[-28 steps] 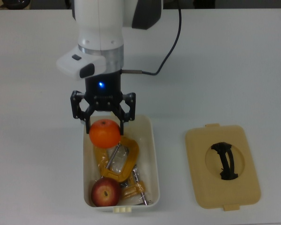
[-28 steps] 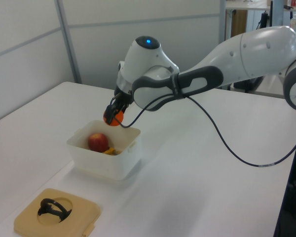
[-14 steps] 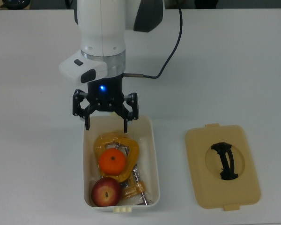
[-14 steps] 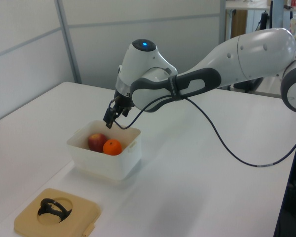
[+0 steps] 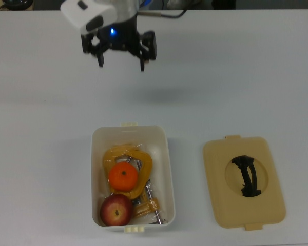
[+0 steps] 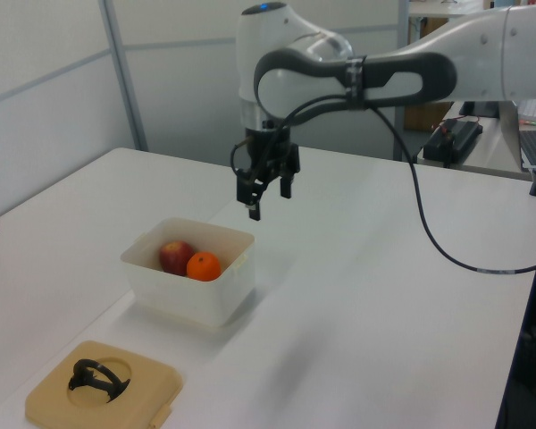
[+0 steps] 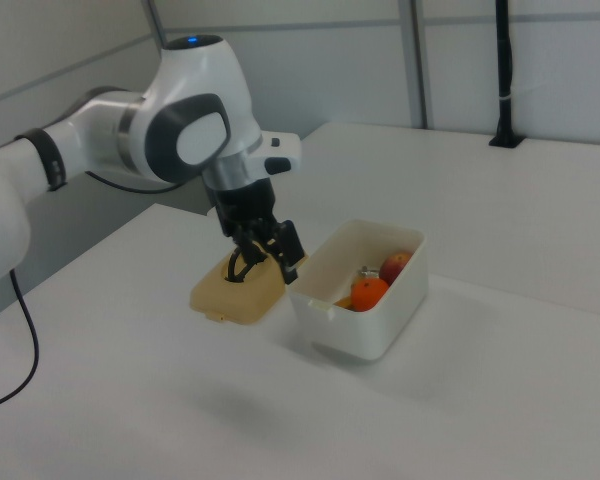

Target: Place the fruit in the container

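The white container (image 5: 167,169) (image 6: 152,290) (image 7: 395,315) stands on the table. Inside it an orange mandarin (image 5: 123,177) (image 6: 203,266) (image 7: 369,292) rests on yellow clamps (image 5: 143,163). A dark red apple (image 5: 116,210) (image 6: 176,256) (image 7: 397,265) lies at the tub's near end in the top view. My gripper (image 5: 121,64) (image 6: 268,201) (image 7: 270,262) hangs open and empty, high above the table, beyond the tub's far end in the top view.
A tan lid (image 5: 244,180) (image 6: 103,386) (image 7: 238,290) with a black handle lies flat at the top view's right of the tub. A black cable (image 6: 429,232) trails from the arm over the table.
The mandarin dropped from my fingers into the tub and came to rest on the clamps. My gripper then rose and drew back away from the tub, still open.
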`<state>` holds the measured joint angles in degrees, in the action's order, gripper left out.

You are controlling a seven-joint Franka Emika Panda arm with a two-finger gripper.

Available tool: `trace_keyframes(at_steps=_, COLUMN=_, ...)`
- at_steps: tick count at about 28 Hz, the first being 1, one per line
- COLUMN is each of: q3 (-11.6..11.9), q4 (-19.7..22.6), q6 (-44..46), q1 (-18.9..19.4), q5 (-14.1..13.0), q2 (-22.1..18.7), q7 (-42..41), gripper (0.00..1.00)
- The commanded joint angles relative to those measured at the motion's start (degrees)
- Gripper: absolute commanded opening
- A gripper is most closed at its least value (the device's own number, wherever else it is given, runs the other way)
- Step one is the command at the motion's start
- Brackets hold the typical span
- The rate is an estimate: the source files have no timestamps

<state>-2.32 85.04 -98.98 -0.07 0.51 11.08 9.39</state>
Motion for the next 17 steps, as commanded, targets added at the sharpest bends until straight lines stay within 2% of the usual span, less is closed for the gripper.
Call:
trace_keyframes(at_steps=1, q3=0.39, q4=1.27, q6=7.47, q1=0.95, q5=-0.6, q2=-3.87, q7=0.9, gripper=1.0)
trace_keyframes(at_steps=4, q3=0.48, q4=1.53, q6=11.34, q1=1.3, q5=0.19, q2=-5.63, q7=0.29, gripper=1.0)
trace_keyframes(at_steps=9, q3=0.48, q4=1.8, q6=12.93, q1=1.3, q5=2.74, q2=-7.83, q7=-0.24, gripper=1.0)
trace_keyframes(at_steps=17, q3=0.22, q4=2.76, q6=12.84, q1=1.56, q5=5.47, q2=-7.83, q7=-0.24, gripper=1.0)
